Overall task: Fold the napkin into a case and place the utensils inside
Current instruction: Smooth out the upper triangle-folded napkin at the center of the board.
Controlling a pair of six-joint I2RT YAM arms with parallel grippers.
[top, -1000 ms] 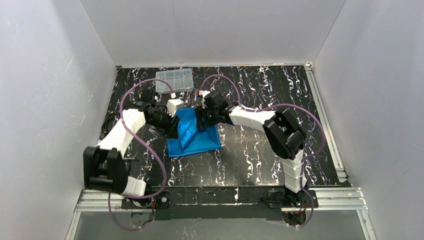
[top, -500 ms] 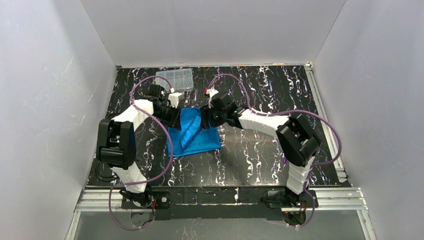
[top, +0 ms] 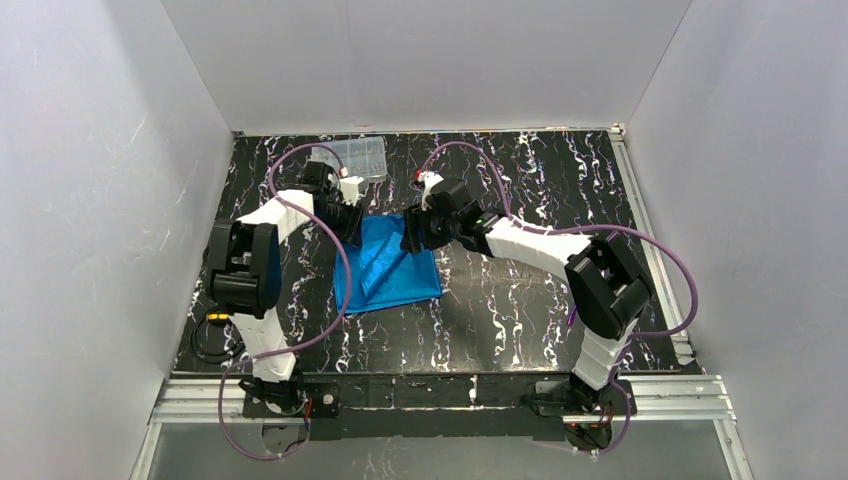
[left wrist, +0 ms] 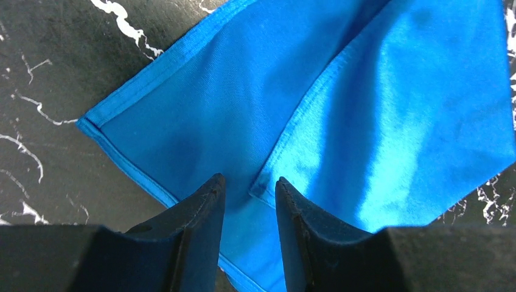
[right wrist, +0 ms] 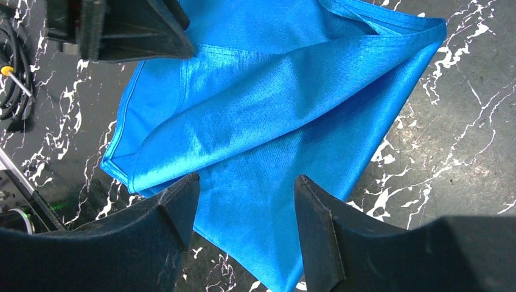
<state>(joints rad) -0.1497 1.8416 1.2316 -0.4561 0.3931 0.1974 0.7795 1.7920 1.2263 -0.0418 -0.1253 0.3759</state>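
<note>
The napkin (top: 387,268) lies flat on the bench (top: 520,310), left of centre, folded into a compact shape of several layers. An upper layer crosses it with a diagonal hemmed edge, and one corner of that layer points toward the far left side. The left tool (left wrist: 248,184) hangs just above this far left part of the napkin. Its fingers (left wrist: 201,210) stand a narrow gap apart, released, with nothing pinched between them; the corner of the upper layer shows in the gap, lying on the layer below. The right tool (right wrist: 246,182) hovers over the far right part of the napkin. Its fingers (right wrist: 173,210) stand wide apart, released, and the cloth below them lies flat and free. In the top view the two tools face each other across the far edge of the napkin, close together but apart. A clear box (top: 362,155) sits at the far side of the bench, behind the left tool and clear of the napkin; its contents are too small to tell.
</note>
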